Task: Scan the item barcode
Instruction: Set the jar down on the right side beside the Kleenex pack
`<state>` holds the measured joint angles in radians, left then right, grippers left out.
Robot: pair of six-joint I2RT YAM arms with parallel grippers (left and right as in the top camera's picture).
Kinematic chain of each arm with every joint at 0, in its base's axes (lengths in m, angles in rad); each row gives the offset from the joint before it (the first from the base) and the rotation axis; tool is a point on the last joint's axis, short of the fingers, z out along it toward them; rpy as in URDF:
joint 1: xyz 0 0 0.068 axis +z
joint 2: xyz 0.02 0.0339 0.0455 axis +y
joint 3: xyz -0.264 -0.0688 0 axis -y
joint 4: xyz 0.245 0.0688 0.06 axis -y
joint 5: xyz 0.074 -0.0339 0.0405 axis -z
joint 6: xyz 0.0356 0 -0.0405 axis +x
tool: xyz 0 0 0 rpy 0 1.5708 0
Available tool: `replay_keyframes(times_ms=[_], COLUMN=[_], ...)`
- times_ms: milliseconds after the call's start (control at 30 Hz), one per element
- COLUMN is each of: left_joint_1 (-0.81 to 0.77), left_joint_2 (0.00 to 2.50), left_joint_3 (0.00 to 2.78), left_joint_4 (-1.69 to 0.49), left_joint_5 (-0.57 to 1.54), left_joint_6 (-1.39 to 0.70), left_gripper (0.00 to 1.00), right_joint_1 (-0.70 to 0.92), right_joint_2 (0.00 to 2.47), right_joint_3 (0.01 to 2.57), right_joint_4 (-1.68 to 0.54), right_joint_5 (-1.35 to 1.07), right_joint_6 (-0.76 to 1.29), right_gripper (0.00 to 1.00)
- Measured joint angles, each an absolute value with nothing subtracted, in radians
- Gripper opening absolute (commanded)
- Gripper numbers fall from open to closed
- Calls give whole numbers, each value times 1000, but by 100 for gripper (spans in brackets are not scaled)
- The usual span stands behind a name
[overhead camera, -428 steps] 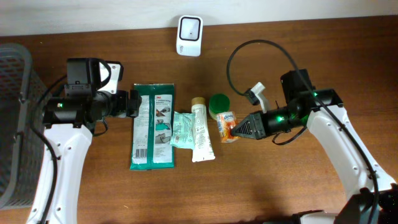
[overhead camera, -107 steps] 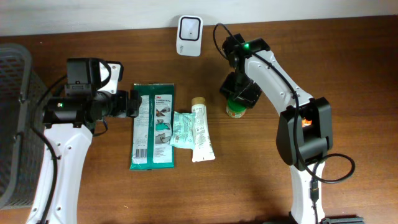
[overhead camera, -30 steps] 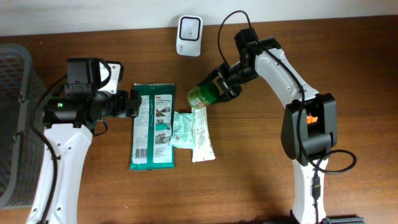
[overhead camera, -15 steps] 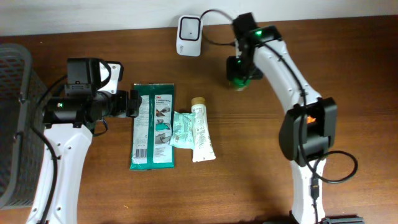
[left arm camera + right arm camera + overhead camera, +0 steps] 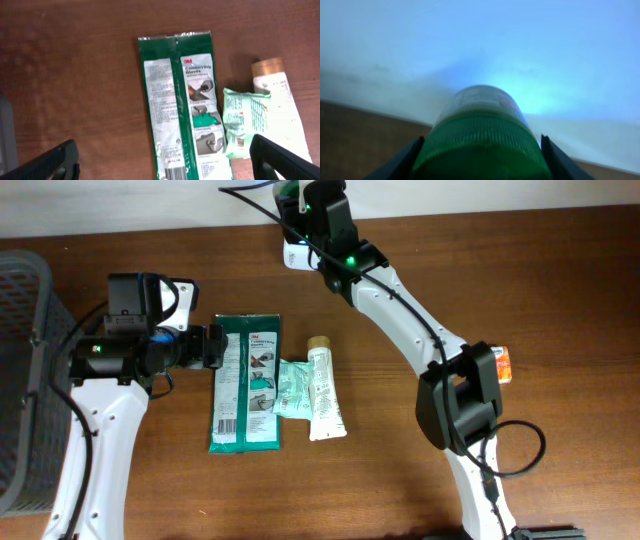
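One wooden table (image 5: 75, 75) under splayed left tool (image 5: 167, 162); right tool (image 5: 480, 162) grasping green-capped bottle (image 5: 479, 120) by white wall (image 5: 470, 35).

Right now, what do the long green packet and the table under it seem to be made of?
The green packet: thin plastic film, glossy; crimped end seal and glare suggest it. The table: wood or wood-look laminate, matte brown; faint grain shows, which one unclear.

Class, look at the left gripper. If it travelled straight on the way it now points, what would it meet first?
Most likely the green glove packet, lying flat on the table just ahead of the open left gripper. Its height above the packet is unclear.
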<state>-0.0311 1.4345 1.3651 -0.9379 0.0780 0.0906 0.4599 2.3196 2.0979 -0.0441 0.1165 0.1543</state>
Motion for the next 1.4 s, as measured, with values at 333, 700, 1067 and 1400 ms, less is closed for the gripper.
replay_keyframes(times_ms=[333, 700, 1067, 1400], left_joint_1=[-31, -31, -31, -31], left_joint_2=[1435, 1435, 1435, 1435], left_joint_3=[1365, 1365, 1365, 1365], left_joint_4=[-939, -939, -939, -939], left_joint_5=[78, 78, 78, 78], left_joint_6=[91, 91, 91, 91], left_gripper=[99, 99, 99, 99], right_joint_1=[439, 415, 409, 150], right_joint_2=[2492, 2492, 2390, 2046], right_joint_3=[2097, 2097, 2091, 2110], right_joint_4=[188, 321, -164, -841], right_joint_5=[116, 116, 65, 55], right_joint_6=[120, 86, 78, 76], right_gripper=[61, 61, 60, 55])
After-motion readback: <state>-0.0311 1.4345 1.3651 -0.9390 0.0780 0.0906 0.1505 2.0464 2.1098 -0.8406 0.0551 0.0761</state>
